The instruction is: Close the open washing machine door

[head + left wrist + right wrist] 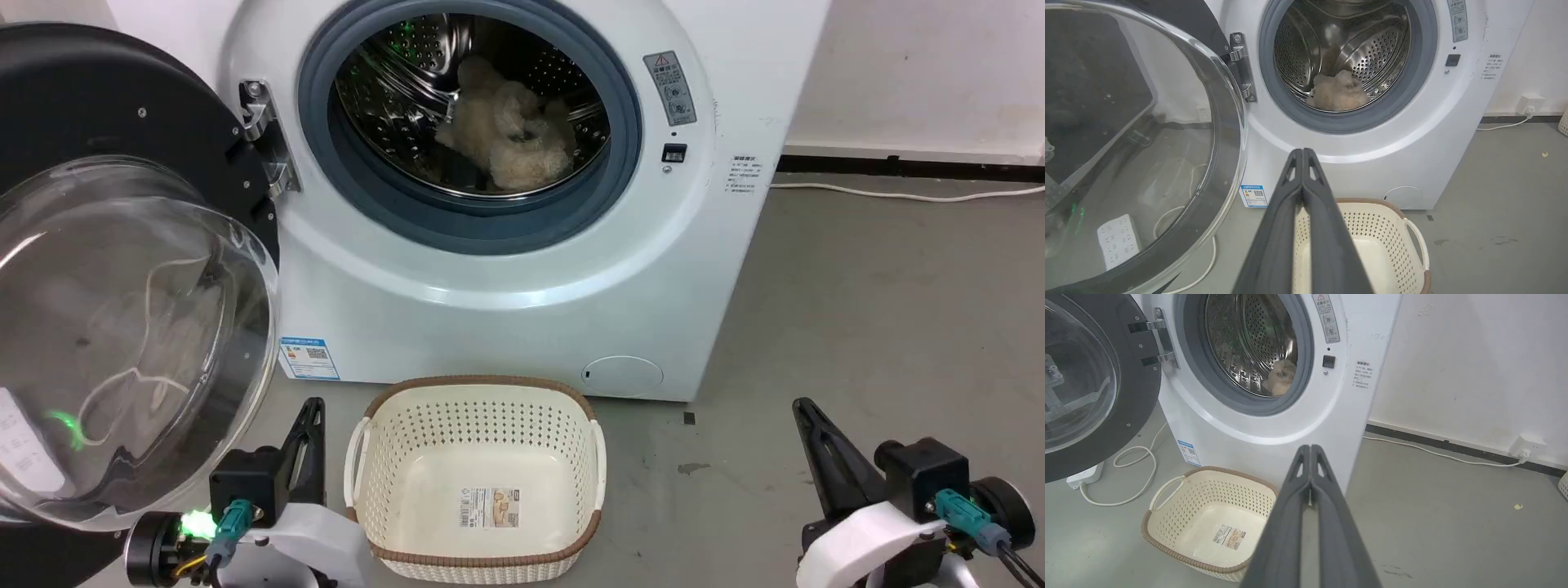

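The white washing machine (pixel 506 318) (pixel 1412 134) (pixel 1274 433) stands ahead with its steel drum showing. Its round black-rimmed washing machine door (pixel 122 327) (pixel 1135 134) (pixel 1090 388), with a bulging clear glass centre, hangs swung wide open on the metal hinge (pixel 265 139) at the left. My left gripper (pixel 314 404) (pixel 1302 152) is shut and empty, low beside the door's lower right edge. At the lower right, well away from the machine, my right gripper (pixel 802 404) (pixel 1309 448) is shut and holds nothing.
A fluffy beige item (pixel 506 131) lies inside the drum. A cream perforated basket (pixel 478 392) stands on the grey floor in front of the machine, between my grippers. A white power strip (pixel 1084 477) and cable (pixel 1139 457) lie under the door; another cable (pixel 898 194) runs along the wall.
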`<state>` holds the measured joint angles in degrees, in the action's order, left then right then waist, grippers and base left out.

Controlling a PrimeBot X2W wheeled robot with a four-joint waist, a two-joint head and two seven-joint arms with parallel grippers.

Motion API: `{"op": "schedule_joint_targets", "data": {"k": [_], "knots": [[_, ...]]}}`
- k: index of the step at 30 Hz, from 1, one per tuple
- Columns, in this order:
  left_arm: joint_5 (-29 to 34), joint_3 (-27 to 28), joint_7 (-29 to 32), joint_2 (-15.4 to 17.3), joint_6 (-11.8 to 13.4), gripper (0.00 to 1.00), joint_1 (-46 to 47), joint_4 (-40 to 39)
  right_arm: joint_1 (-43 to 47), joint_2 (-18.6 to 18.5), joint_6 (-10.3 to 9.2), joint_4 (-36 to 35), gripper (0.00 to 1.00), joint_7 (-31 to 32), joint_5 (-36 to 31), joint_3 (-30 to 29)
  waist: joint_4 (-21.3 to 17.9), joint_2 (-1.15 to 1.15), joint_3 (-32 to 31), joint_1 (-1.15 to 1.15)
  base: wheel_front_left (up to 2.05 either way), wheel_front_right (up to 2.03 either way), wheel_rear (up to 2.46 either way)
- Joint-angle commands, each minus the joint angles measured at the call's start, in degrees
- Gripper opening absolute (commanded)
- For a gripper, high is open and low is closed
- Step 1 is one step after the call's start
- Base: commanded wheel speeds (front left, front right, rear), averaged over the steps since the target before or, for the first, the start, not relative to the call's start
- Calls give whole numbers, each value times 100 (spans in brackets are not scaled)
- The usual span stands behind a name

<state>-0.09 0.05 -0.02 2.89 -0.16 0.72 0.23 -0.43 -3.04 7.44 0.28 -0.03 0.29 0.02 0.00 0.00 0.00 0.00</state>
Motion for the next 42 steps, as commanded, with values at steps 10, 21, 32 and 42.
{"op": "schedule_joint_targets", "data": {"k": [10,21,32,42], "knots": [[9,-5,2,-2,16,0,-72,-23,43,16,5,-28,0,3,-29,-2,0,0,0,0,0,0,0],[9,-5,2,-2,16,0,-72,-23,43,16,5,-28,0,3,-29,-2,0,0,0,0,0,0,0],[2,-7,-20,0,-1,100,0,9,7,-5,0,3,100,-20,24,-1,-1,0,1,0,0,0,0],[7,-97,-164,18,9,100,-23,26,91,-32,0,-1,100,-164,96,-53,53,0,-19,0,0,0,0]]}}
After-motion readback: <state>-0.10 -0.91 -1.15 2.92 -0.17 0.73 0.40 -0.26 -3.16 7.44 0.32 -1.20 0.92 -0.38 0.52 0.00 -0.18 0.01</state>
